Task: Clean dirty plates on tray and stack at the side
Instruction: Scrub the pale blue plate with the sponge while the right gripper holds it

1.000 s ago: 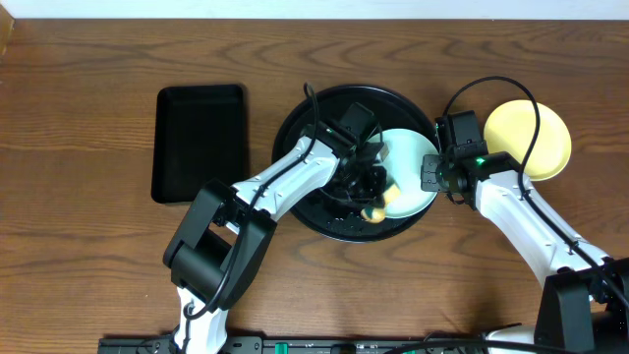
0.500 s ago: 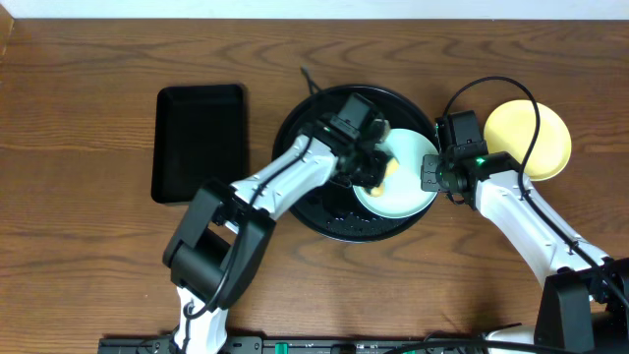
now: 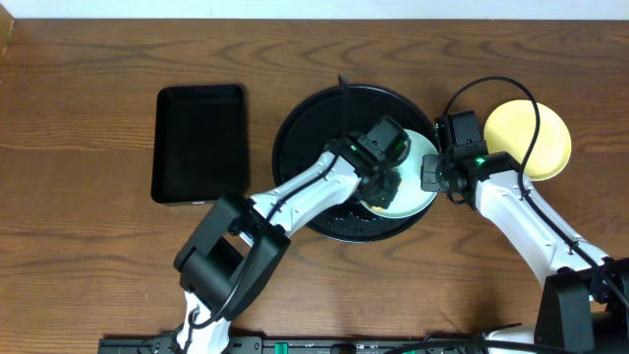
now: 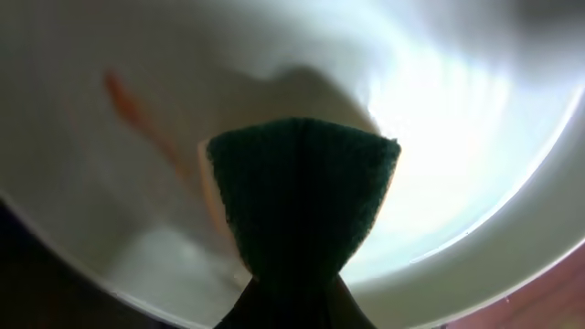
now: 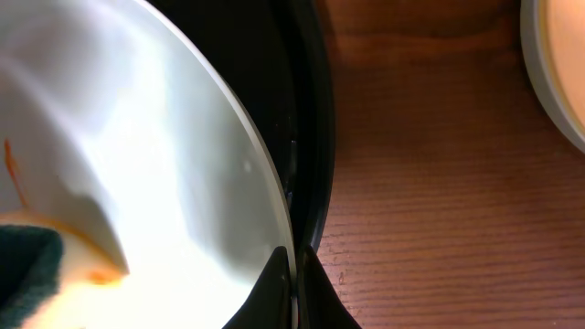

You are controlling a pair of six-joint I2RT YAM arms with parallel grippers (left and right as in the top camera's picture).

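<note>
Two plates are in your overhead view. The mint plate (image 3: 417, 160) sits in the right part of the round tray (image 3: 313, 138), on its glossy black floor. The yellow plate (image 3: 555, 138) lies on the table (image 3: 98, 256) to the right, outside that tray and apart from it.

Your left gripper (image 3: 381, 192) reaches across the round tray from the near left. It is clamped on a sponge (image 4: 302, 192), dark green scouring side toward the wrist camera, with a yellow edge showing from overhead. The sponge presses flat against the mint plate's inner face. An orange smear (image 4: 128, 105) runs up and left of the sponge, and a fainter streak lies along its left edge.

Your right gripper (image 5: 292, 274) has its two fingers drawn together on the mint plate's right rim, just inside the tray's raised edge. Whether that side of the plate is lifted cannot be told.

Far left on the table, the rectangular tray (image 3: 201, 143) stands well apart from the round one.
</note>
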